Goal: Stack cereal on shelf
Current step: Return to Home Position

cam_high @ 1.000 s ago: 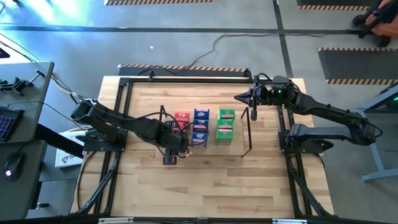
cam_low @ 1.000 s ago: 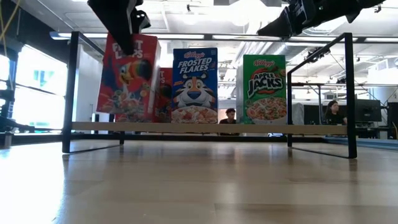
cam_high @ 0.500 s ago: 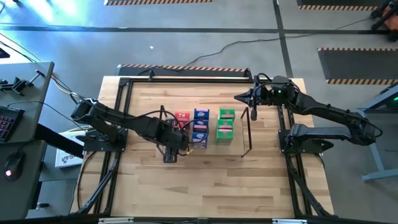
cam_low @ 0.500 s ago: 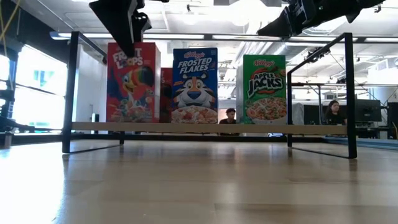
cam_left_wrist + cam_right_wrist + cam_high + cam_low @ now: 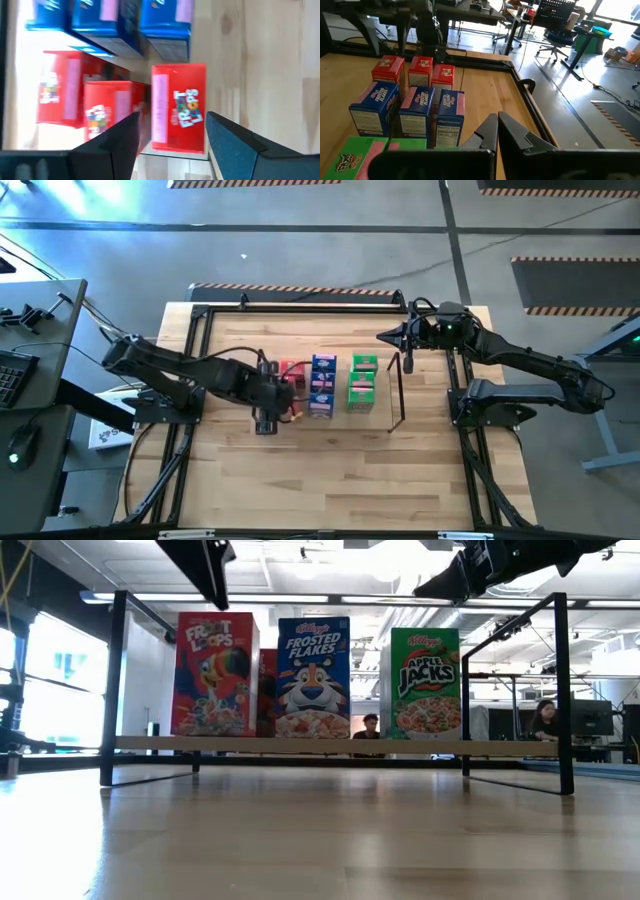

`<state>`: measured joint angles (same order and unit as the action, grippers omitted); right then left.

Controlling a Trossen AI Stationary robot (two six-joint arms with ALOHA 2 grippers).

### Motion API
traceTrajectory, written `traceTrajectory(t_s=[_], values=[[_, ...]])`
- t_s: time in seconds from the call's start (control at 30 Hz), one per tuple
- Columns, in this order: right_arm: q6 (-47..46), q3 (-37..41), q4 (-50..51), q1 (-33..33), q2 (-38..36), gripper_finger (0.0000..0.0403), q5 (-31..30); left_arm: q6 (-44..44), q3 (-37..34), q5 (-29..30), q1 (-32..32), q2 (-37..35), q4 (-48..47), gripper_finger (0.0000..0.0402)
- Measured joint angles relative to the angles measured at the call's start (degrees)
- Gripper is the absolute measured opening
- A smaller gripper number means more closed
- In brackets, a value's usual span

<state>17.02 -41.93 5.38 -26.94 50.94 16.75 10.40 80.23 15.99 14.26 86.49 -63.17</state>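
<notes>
Left end effector now higher, clear of red cereal

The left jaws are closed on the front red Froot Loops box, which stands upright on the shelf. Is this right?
Not quite. The jaws of the left gripper are open, not closed on the front red Froot Loops box, as the left wrist view shows. The box does stand upright on the shelf.

Shelf: black frame, standing on the table.
Red box: upright at the picture's left, with a second red box behind it.
Blue box: upright, in the middle.
Green box: upright, at the right.
Left gripper: above the red box, apart from it.
Right gripper: high, above the green box.
</notes>
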Motion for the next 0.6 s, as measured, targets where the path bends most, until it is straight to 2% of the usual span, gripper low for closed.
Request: traceTrajectory(t_s=[0.2, 0.3, 0.4, 0.6], values=[[0.0, 0.0, 0.0, 0.0, 0.0, 0.0, 0.0, 1.6, 0.0, 1.2, 0.1, -3.2, 0.4, 0.0214], [-0.2, 0.0, 0.0, 0.0, 0.0, 0.0, 0.0, 4.3, 0.0, 0.3, 0.2, -4.0, 0.9, 0.0201], [-0.2, 0.0, 0.0, 0.0, 0.0, 0.0, 0.2, 5.9, -0.9, -3.9, 0.3, -4.0, 4.9, 0.0171], [0.0, 0.0, 0.4, 0.0, 0.0, 0.0, 0.2, 3.0, -4.4, -11.3, 2.9, -3.3, 17.0, 0.0084]])
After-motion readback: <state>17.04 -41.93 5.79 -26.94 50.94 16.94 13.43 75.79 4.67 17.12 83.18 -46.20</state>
